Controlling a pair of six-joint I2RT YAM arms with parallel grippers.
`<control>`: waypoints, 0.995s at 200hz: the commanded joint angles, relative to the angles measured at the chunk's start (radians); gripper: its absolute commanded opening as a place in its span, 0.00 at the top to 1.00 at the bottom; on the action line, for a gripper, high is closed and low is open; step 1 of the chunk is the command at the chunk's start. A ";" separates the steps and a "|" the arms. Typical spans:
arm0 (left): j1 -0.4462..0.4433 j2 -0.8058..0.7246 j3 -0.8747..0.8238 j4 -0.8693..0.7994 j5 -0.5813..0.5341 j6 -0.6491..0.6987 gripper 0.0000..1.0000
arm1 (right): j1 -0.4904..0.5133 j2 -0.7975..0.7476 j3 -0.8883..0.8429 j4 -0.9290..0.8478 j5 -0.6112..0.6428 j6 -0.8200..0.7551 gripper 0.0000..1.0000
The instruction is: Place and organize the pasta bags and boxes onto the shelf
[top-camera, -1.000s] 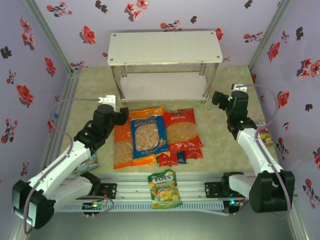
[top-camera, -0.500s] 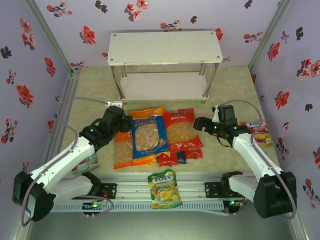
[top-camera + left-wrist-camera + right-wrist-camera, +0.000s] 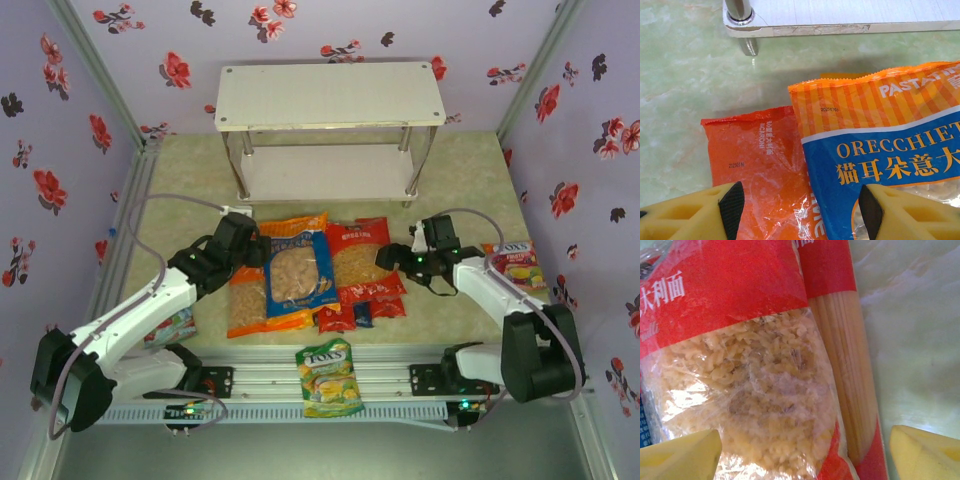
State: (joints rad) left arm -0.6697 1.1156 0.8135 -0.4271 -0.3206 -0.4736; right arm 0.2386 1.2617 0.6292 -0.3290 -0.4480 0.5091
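**A:** Where is the shelf standing?

**B:** The two-tier shelf of white boards on shiny metal posts (image 3: 330, 95) is standing at the 12 o'clock end of the pale green marbled table (image 3: 458, 180).

**A:** And the bags?

**B:** They are lying flat at the table's centre, at the shelf's 6 o'clock. The plain orange bag (image 3: 243, 300) is lying at 9 o'clock. The blue-and-orange bag with a clear window (image 3: 297, 270) is overlapping its edge. The red bag showing pale short pasta (image 3: 362, 262) is lying at 3 o'clock. The long narrow pasta boxes (image 3: 335, 318) are poking out from under the red bag at its 6 o'clock, showing red ends and a dark blue one.

**A:** What is the left gripper doing?

**B:** The left gripper (image 3: 250, 248) is hovering at the orange bag's 12 o'clock end. Its yellow fingers (image 3: 690, 215) are gaping wide and gripping nothing, one over the orange bag and the other over the blue-and-orange one.

**A:** And the right gripper?

**B:** The right gripper (image 3: 388, 258) is hanging at the red bag's 3 o'clock edge, spread wide too. One finger is sitting over the red bag and the other over bare table, and a red box is lying between them.

**A:** Anything else?

**B:** A green-yellow candy bag (image 3: 328, 378) is lying at the table's 6 o'clock, and a red-pink candy bag (image 3: 515, 262) is lying at 3 o'clock.
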 commanded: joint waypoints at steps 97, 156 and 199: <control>-0.008 0.041 -0.017 0.035 0.008 -0.008 0.35 | 0.016 0.085 0.045 0.030 -0.049 0.010 0.90; -0.008 0.042 -0.020 0.038 0.008 -0.001 0.35 | 0.015 0.054 0.133 -0.133 0.104 -0.070 1.00; -0.007 0.042 -0.020 0.036 0.008 0.001 0.35 | -0.021 0.016 0.206 -0.256 0.219 -0.118 1.00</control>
State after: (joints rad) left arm -0.6704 1.1511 0.8028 -0.3973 -0.3130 -0.4732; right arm 0.2451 1.3178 0.7784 -0.4782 -0.3416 0.4442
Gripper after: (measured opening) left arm 0.652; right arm 0.111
